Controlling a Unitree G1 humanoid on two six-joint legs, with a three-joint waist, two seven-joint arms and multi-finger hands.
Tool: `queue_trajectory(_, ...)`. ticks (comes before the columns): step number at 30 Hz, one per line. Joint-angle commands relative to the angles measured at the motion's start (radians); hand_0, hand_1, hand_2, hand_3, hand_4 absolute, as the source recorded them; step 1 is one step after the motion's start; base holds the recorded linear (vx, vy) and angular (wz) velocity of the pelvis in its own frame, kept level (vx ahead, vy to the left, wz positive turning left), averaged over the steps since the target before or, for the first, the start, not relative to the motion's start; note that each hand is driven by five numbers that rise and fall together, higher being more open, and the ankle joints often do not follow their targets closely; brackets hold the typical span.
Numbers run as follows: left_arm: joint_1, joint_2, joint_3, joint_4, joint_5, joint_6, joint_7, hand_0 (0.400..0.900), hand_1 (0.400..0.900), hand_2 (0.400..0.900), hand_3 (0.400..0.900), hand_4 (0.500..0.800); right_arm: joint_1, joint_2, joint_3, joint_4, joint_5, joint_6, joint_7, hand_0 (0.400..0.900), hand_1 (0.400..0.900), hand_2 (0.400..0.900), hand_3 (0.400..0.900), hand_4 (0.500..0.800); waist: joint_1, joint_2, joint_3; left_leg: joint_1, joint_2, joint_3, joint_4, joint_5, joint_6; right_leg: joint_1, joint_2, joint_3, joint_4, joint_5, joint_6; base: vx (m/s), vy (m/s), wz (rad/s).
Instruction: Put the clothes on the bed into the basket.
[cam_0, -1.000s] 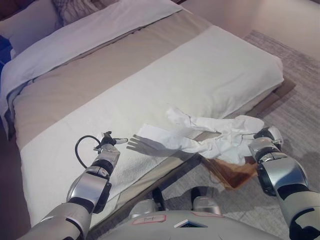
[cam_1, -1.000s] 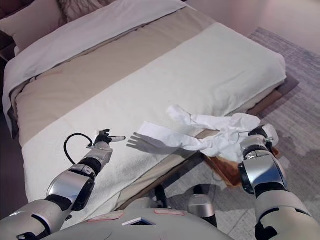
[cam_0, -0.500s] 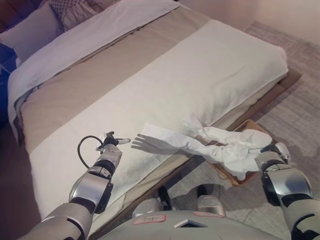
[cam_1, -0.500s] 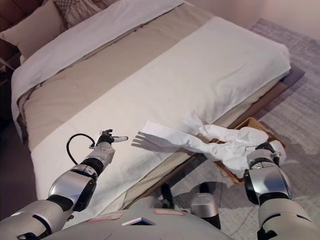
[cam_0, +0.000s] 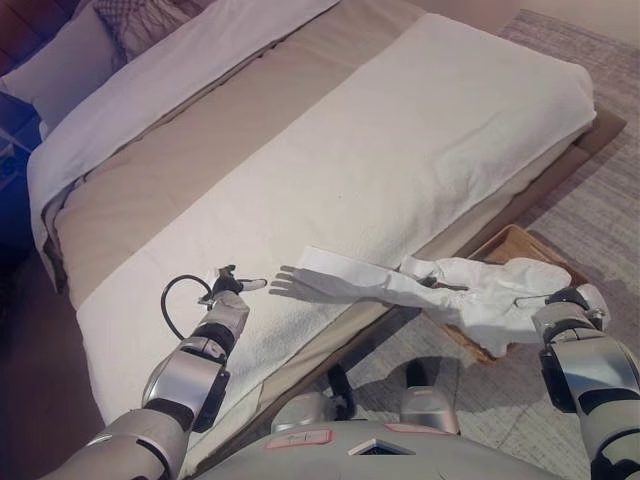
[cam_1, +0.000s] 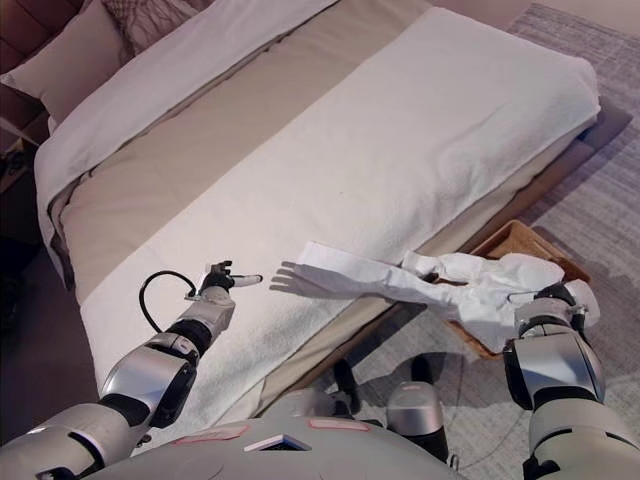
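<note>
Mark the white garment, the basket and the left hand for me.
White garment (cam_0: 470, 297), left eye view, bunched part over the basket.
Basket (cam_1: 515, 238), right eye view, far rim.
Left hand (cam_0: 232, 287), left eye view, middle of the hand above the bed.

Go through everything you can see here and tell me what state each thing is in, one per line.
White garment: stretched from the bed's edge out over the basket, one end on the bed.
Basket: on the floor beside the bed, partly covered by the garment.
Bed: made.
Left hand: open, over the bed.
Right hand: fingers hidden behind the garment.

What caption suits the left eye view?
Right hand drags white garment off bed over basket; left hand hovers.
</note>
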Motion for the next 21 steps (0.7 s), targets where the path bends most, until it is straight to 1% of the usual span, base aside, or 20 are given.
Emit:
queue_trajectory(1,-0.054,0.033,-0.027,0.043,0.026,-0.039,0.034,0.900,0.900,0.900,0.900,0.800,-0.070,0.020,0.065,0.021,-0.067,-0.046,-0.029,0.900,0.900,0.900,0.900,0.800,-0.001,-0.050,-0.042,0.033,-0.002,-0.045,-0.007,-0.052,-0.042,0.012,0.002,0.043,0.005,-0.059,0.011,0.00,-0.030,-0.01)
queue_trajectory(5,-0.025,0.018,-0.022,0.025,0.025,-0.045,0.039,0.900,0.900,0.900,0.900,0.800,-0.054,0.112,0.112,-0.069,-0.067,-0.089,-0.025,0.900,0.900,0.900,0.900,0.800,0.009,-0.075,-0.044,0.045,0.002,-0.050,-0.007,-0.056,-0.040,0.027,0.005,0.040,0.005,-0.065,0.006,0.00,-0.025,0.05)
queue_trajectory(8,0.024,0.018,-0.003,-0.023,0.020,-0.061,0.045,0.900,0.900,0.900,0.900,0.800,-0.024,0.172,0.150,-0.195,-0.047,-0.144,-0.016,0.900,0.900,0.900,0.900,0.800,0.018,-0.094,-0.038,0.051,0.001,-0.054,-0.007,-0.058,-0.037,0.034,0.007,0.036,0.005,-0.063,0.005,-0.03,-0.004,0.04)
queue_trajectory(10,0.073,0.026,0.010,-0.091,0.022,-0.072,0.049,0.900,0.900,0.900,0.900,0.800,0.020,0.196,0.172,-0.311,-0.024,-0.176,0.006,0.900,0.900,0.900,0.900,0.800,0.024,-0.108,-0.032,0.055,0.002,-0.055,-0.007,-0.060,-0.036,0.037,0.008,0.034,0.005,-0.061,0.004,-0.05,0.006,0.06)
queue_trajectory(11,0.113,0.033,0.021,-0.136,0.022,-0.080,0.049,0.900,0.900,0.900,0.900,0.800,0.059,0.211,0.176,-0.383,0.004,-0.192,0.029,0.900,0.900,0.900,0.900,0.800,0.029,-0.118,-0.028,0.058,0.002,-0.056,-0.007,-0.060,-0.035,0.039,0.008,0.032,0.005,-0.059,0.003,-0.05,0.008,0.10)
queue_trajectory(13,0.196,0.047,0.043,-0.217,0.022,-0.085,0.044,0.900,0.900,0.900,0.900,0.800,0.133,0.218,0.155,-0.459,0.038,-0.198,0.045,0.900,0.900,0.900,0.900,0.800,0.039,-0.133,-0.027,0.061,0.002,-0.061,-0.007,-0.062,-0.032,0.045,0.008,0.026,0.005,-0.057,0.004,-0.04,0.010,0.14)
queue_trajectory(15,0.250,0.043,0.041,-0.227,0.032,-0.085,0.033,0.900,0.900,0.900,0.900,0.800,0.184,0.245,0.158,-0.468,0.051,-0.200,0.081,0.900,0.900,0.900,0.900,0.800,0.051,-0.148,-0.029,0.063,0.002,-0.067,-0.007,-0.064,-0.029,0.051,0.006,0.018,0.005,-0.058,0.004,-0.04,0.026,0.18)
queue_trajectory(18,0.278,0.031,0.030,-0.193,0.057,-0.081,0.015,0.900,0.900,0.900,0.900,0.800,0.237,0.282,0.149,-0.407,0.041,-0.201,0.110,0.900,0.900,0.900,0.900,0.800,0.061,-0.170,-0.038,0.069,-0.002,-0.080,-0.007,-0.070,-0.024,0.061,0.002,0.007,0.005,-0.058,0.005,-0.04,0.049,0.17)
queue_trajectory(20,0.284,0.031,0.031,-0.191,0.063,-0.081,0.012,0.900,0.900,0.900,0.900,0.800,0.252,0.288,0.140,-0.395,0.042,-0.204,0.115,0.900,0.900,0.900,0.900,0.800,0.063,-0.177,-0.040,0.070,-0.004,-0.083,-0.007,-0.071,-0.023,0.062,0.001,0.006,0.005,-0.057,0.005,-0.03,0.047,0.08)
queue_trajectory(21,0.305,0.033,0.025,-0.191,0.079,-0.081,-0.008,0.900,0.900,0.900,0.900,0.800,0.299,0.296,0.129,-0.352,0.021,-0.202,0.125,0.900,0.900,0.900,0.900,0.800,0.068,-0.191,-0.046,0.074,-0.006,-0.090,-0.007,-0.074,-0.019,0.066,0.000,0.000,0.005,-0.055,0.007,-0.04,0.069,0.06)
